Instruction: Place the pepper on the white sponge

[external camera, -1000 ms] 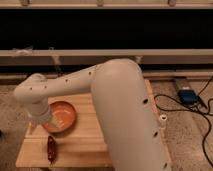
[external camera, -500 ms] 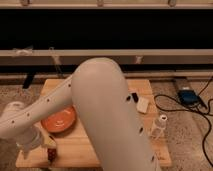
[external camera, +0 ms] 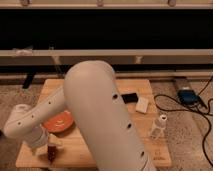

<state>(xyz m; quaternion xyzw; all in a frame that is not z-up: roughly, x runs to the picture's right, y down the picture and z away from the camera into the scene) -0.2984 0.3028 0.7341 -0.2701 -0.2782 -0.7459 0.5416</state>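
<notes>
The pepper point(external camera: 51, 153), a small dark red chili, lies at the front left corner of the wooden table point(external camera: 100, 150). My gripper point(external camera: 46, 146) is right at the pepper's upper end, at the end of the big white arm point(external camera: 100, 115) that crosses the middle of the view. I cannot tell whether it touches or holds the pepper. The white sponge point(external camera: 142, 105), a small cream block, lies on the right part of the table, far from the gripper. The arm hides much of the table's middle.
An orange plate point(external camera: 59, 121) lies just behind the pepper. A small flat black object point(external camera: 130, 97) lies left of the sponge. A small white object point(external camera: 159, 126) stands at the table's right edge. A blue device point(external camera: 187, 95) and cables lie on the floor at right.
The arm has swung down and to the left. The gripper went from over the orange plate to the front left corner, right at the pepper. The pepper has stayed in place.
</notes>
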